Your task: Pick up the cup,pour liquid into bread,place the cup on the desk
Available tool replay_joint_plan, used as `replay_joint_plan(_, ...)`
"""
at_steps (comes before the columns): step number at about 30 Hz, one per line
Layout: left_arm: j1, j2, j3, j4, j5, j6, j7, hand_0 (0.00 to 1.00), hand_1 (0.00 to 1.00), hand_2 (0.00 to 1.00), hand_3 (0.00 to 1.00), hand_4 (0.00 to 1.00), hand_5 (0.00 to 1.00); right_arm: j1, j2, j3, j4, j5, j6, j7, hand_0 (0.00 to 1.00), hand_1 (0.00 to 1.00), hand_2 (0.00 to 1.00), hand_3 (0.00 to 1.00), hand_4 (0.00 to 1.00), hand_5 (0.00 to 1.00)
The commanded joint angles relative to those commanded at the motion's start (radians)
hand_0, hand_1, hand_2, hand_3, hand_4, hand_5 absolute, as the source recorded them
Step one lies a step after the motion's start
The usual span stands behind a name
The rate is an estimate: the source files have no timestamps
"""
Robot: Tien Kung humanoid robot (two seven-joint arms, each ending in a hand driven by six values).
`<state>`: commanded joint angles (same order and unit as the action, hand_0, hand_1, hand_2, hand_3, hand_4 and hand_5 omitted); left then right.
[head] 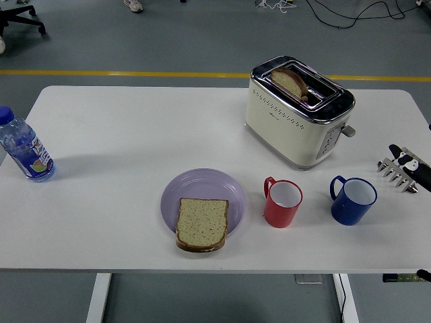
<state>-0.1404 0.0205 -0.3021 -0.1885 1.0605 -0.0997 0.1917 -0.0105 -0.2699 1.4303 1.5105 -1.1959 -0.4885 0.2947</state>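
Nearest the table (pixel 101 229) front edge, a slice of bread (pixel 201 223) is seen lying flat on a lilac plate (pixel 202 188), overhanging its near rim slightly. Just right of the plate a red cup (pixel 283 202) stands upright, handle to the left; right of that, apart from it, a blue cup (pixel 353 200) stands upright, handle also to the left. Neither cup is touched by anything. Contents of the cups cannot be judged; only pale interiors are visible. At the right picture edge only a small black-and-white part of the right robot hand (pixel 409 163) is visible, over a metal rack (pixel 399 172); whether its fingers are spread or curled cannot be told. The left robot hand is not seen. Further back, a cream toaster (pixel 296 111) holds a slice in its slot, and a water bottle (pixel 23 149) stands at the far left. Step in hand is judged to be the right hand's withdrawal from the blue cup. Which cup is intended is not fixed by the task; the blue one is nearer the right hand. Should a cup be taken again, it is advised that the body be gripped from the right, opposite the handle, low enough to stay stable, and lifted straight up before being carried left, so the neighbouring cup is cleared. The tilt should be started only once the rim is above the bread.
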Motion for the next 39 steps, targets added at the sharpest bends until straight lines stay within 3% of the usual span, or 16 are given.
replay_joint_plan(4, 0.001, 0.000, 0.009, 0.000, -0.004, 0.002, 0.002, 0.668, 0.733, 0.736, 0.628, 0.405, 0.998, -0.001, 0.007, 0.054, 0.040, 0.108, 0.032, -0.028, 0.910, 0.842, 0.932, 0.967, 0.929, 0.178)
replay_joint_plan(5, 0.002, 0.000, 0.012, 0.001, -0.005, 0.002, 0.002, 0.668, 0.735, 0.736, 0.628, 0.405, 0.998, -0.001, 0.008, 0.073, 0.052, 0.153, 0.049, -0.044, 0.722, 0.674, 0.738, 0.759, 0.732, 0.166)
replay_joint_plan(10, 0.004, 0.000, 0.019, 0.001, -0.007, 0.002, 0.005, 0.668, 0.735, 0.736, 0.628, 0.405, 0.998, -0.001, 0.021, 0.161, 0.087, 0.367, 0.128, -0.137, 0.722, 0.674, 0.738, 0.759, 0.732, 0.166)
replay_joint_plan(11, 0.004, 0.000, 0.019, 0.001, -0.006, 0.002, 0.005, 0.667, 0.734, 0.735, 0.628, 0.404, 0.998, -0.002, 0.024, 0.179, 0.088, 0.404, 0.141, -0.154, 0.682, 0.635, 0.683, 0.651, 0.703, 0.182)
replay_joint_plan(15, 0.004, 0.002, 0.012, 0.001, -0.001, -0.001, 0.006, 0.667, 0.734, 0.735, 0.628, 0.404, 0.998, -0.003, 0.033, 0.247, 0.082, 0.567, 0.175, -0.218, 0.682, 0.635, 0.683, 0.651, 0.703, 0.182)
replay_joint_plan(18, 0.004, 0.004, -0.003, 0.000, -0.001, -0.003, 0.010, 0.667, 0.734, 0.735, 0.628, 0.398, 0.998, 0.013, 0.040, 0.288, 0.052, 0.697, 0.180, -0.282, 0.641, 0.590, 0.653, 0.618, 0.691, 0.169)
replay_joint_plan(26, 0.000, 0.003, -0.004, -0.001, 0.001, 0.001, 0.011, 0.667, 0.733, 0.735, 0.627, 0.396, 0.998, 0.040, 0.060, 0.310, -0.028, 1.000, 0.206, -0.368, 0.599, 0.551, 0.624, 0.603, 0.670, 0.136)
replay_joint_plan(32, -0.003, 0.002, -0.002, -0.001, 0.001, 0.004, 0.006, 0.667, 0.733, 0.735, 0.626, 0.394, 0.998, 0.043, 0.080, 0.304, -0.075, 1.064, 0.258, -0.411, 0.589, 0.535, 0.609, 0.595, 0.643, 0.097)
replay_joint_plan(34, -0.004, 0.002, -0.002, -0.001, 0.001, 0.005, 0.005, 0.667, 0.733, 0.735, 0.626, 0.394, 0.998, 0.054, 0.083, 0.294, -0.102, 1.074, 0.283, -0.402, 0.589, 0.535, 0.609, 0.595, 0.643, 0.097)
replay_joint_plan(35, -0.004, 0.002, -0.002, -0.001, 0.001, 0.005, 0.005, 0.667, 0.733, 0.734, 0.626, 0.394, 0.998, 0.057, 0.084, 0.291, -0.111, 1.076, 0.292, -0.399, 0.581, 0.525, 0.606, 0.592, 0.593, 0.044)
replay_joint_plan(39, -0.004, 0.003, 0.004, 0.000, -0.001, 0.004, 0.004, 0.667, 0.733, 0.734, 0.626, 0.394, 0.998, 0.098, 0.100, 0.258, -0.206, 1.081, 0.372, -0.353, 0.581, 0.525, 0.606, 0.592, 0.593, 0.044)
